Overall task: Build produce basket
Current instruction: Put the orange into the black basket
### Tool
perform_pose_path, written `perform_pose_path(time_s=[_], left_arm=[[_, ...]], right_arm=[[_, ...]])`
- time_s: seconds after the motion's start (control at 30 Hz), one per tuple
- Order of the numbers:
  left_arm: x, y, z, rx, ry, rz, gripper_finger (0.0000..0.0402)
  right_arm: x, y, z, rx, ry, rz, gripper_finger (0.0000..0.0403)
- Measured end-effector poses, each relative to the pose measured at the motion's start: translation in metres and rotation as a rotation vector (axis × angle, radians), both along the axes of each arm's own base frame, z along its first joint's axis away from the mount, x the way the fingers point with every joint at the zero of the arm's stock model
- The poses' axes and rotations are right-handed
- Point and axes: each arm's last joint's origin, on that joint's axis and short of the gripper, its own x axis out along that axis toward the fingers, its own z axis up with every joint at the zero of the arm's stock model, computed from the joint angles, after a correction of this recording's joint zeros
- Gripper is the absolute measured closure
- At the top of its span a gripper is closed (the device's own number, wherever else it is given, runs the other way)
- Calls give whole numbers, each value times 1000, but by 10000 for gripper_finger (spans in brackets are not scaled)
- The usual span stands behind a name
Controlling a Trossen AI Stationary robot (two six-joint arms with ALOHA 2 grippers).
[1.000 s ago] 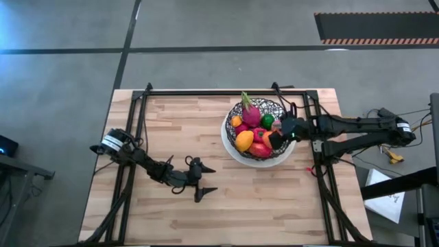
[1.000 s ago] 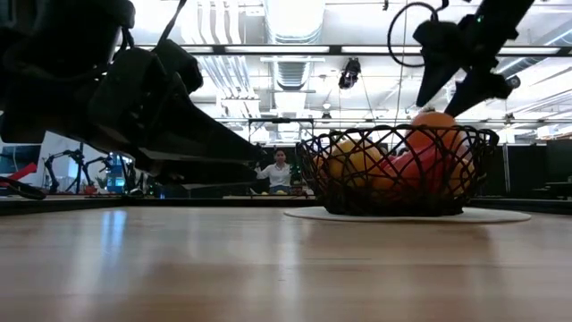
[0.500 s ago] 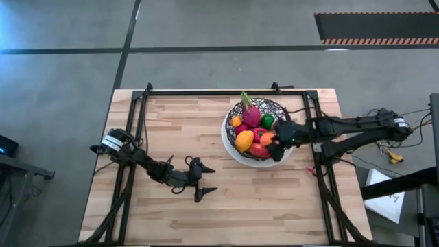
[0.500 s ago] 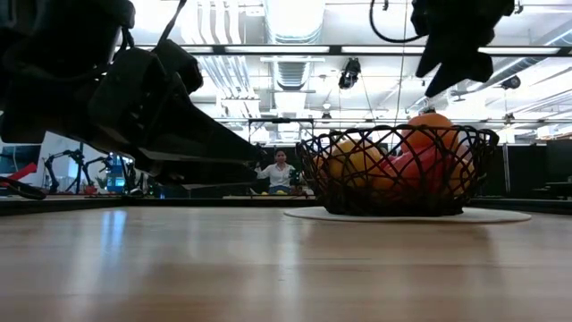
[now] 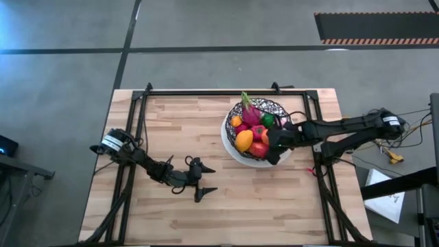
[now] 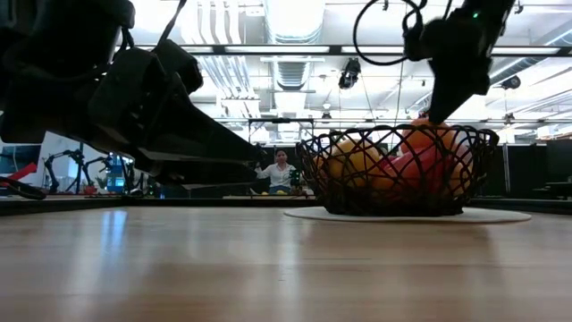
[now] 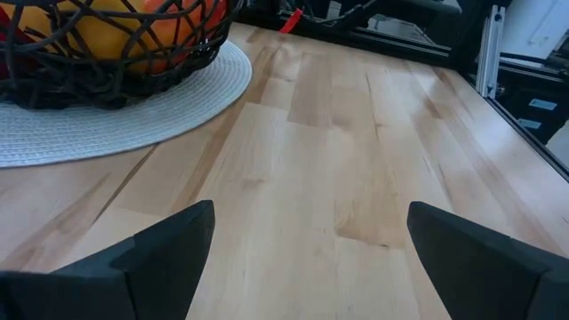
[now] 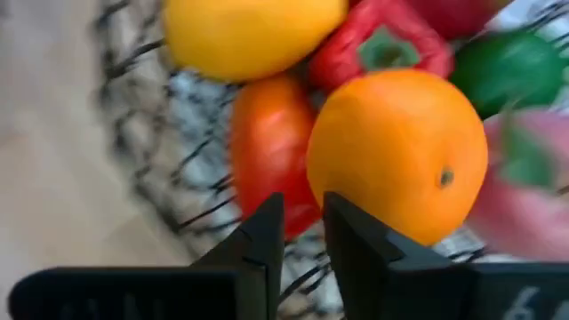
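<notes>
The basket (image 5: 276,105), black wire mesh on a white round base (image 5: 229,147), stands far right on the wooden table and holds the produce: pink dragon fruit (image 5: 251,113), green piece (image 5: 267,121), yellow piece (image 5: 244,140), red pieces (image 5: 259,148). My right gripper (image 5: 273,147) hangs over the basket's near right side, fingers drawn almost together with nothing between them, just above an orange fruit (image 8: 400,151). My left gripper (image 5: 210,180) rests open, low over the bare table left of the basket. My right gripper (image 8: 304,222) points slanting down into the basket, its tips right at the orange fruit's side (image 8: 356,200). I cannot tell whether they touch it. The fruit lies among the other pieces in the basket.
Black frame rails (image 5: 140,130) run along the table's left, far and right edges. Bare wood (image 7: 338,160) lies between my left gripper and the basket (image 7: 107,62). In the low view a person (image 6: 280,170) sits in the room beyond the table.
My right gripper has shut its fingers from wide apart over the basket, rising a little and then dipping back down toward the orange fruit, while shifting slightly toward the table's left and near edges. The orange fruit stays in the basket.
</notes>
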Motion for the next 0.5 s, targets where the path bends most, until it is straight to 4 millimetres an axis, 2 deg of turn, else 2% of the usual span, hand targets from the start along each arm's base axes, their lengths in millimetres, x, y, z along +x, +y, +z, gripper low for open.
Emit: perform_pose_path(time_s=[0.2,0.5], left_arm=[[0,0,0,0,0,0,44],[0,0,0,0,0,0,44]], right_arm=[[9,-8,1,-243,14,-69,359],[10,-28,8,-399,18,-247,375]])
